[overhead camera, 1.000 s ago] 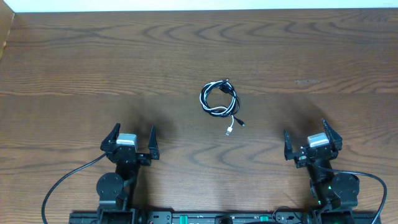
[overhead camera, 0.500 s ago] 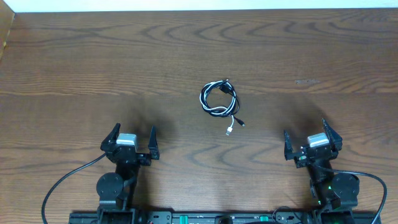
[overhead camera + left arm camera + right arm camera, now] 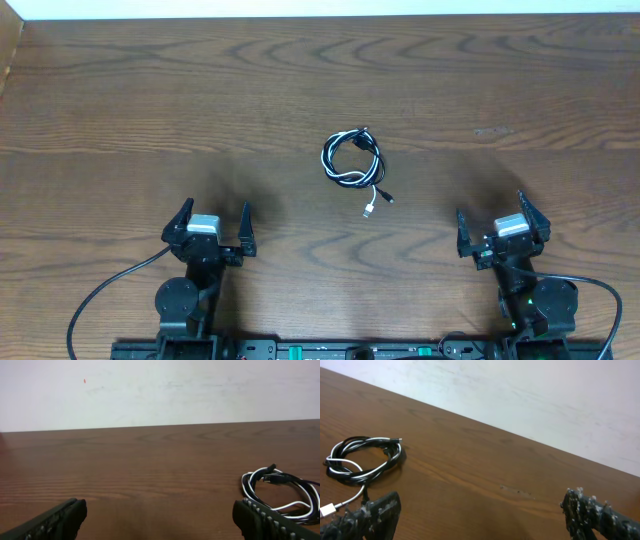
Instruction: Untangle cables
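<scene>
A black cable [image 3: 368, 152] and a white cable [image 3: 330, 157] lie coiled together in one small loop at the table's middle, with a white plug end [image 3: 369, 210] and a black plug end trailing toward the front. The coil shows at the right edge of the left wrist view [image 3: 280, 491] and at the left of the right wrist view [image 3: 362, 459]. My left gripper [image 3: 212, 228] is open and empty at the front left, well apart from the coil. My right gripper [image 3: 500, 228] is open and empty at the front right.
The brown wooden table [image 3: 150, 120] runs back to a white wall [image 3: 160, 390]. Thick black wires curve from the grippers down to the front edge [image 3: 100, 295]. A small pale scuff marks the wood at the right [image 3: 492, 131].
</scene>
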